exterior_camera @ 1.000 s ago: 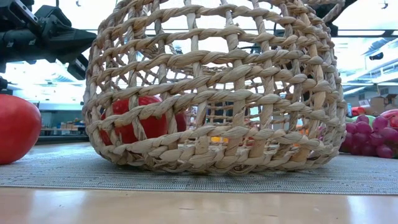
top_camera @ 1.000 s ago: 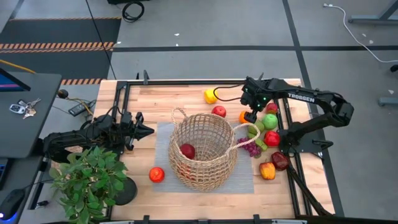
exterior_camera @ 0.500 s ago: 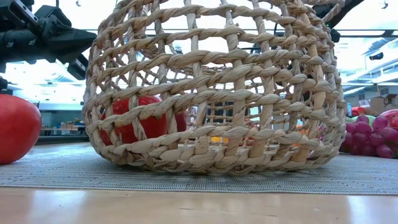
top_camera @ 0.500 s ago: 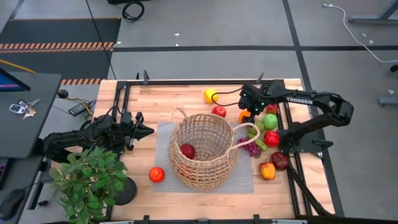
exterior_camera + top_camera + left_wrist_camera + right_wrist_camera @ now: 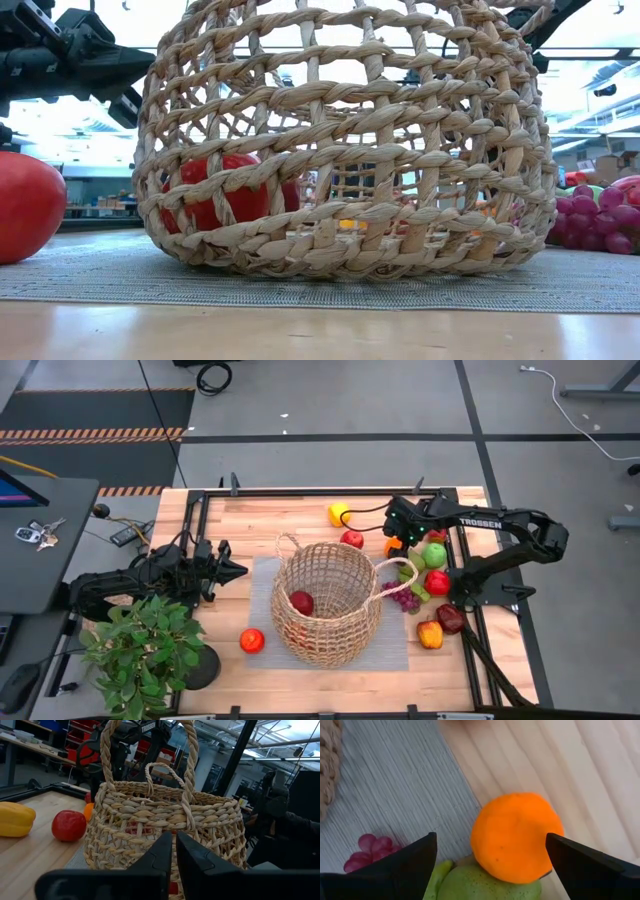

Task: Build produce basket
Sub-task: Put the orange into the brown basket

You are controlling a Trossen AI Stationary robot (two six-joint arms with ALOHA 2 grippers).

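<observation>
The wicker basket [image 5: 325, 600] stands on a grey mat [image 5: 262, 585] with two red fruits [image 5: 301, 602] inside. My right gripper [image 5: 399, 543] is open above the orange [image 5: 516, 837], with its fingers [image 5: 405, 865] on either side of it. The orange lies on the wood beside a green fruit [image 5: 490, 884] and purple grapes [image 5: 370, 851]. My left gripper [image 5: 238, 570] is shut and empty, level, left of the basket [image 5: 165, 830]. My right gripper comes at the orange from above, fingers pointing down. One finger [image 5: 585, 865] shows against the orange's edge [image 5: 555, 837]; I cannot tell whether it touches. The other finger stands apart from it.
To the right of the basket lie a green apple [image 5: 434, 554], a red apple [image 5: 437, 582], a dark red fruit [image 5: 451, 618] and an orange pepper [image 5: 430, 633]. A yellow pepper [image 5: 339, 514] and a red apple [image 5: 351, 539] lie behind it. Another red apple [image 5: 251, 641] and a potted plant [image 5: 140, 650] are at the near left.
My right gripper has come down toward the orange and stays open. The basket, the fruits and my left arm have kept still.
</observation>
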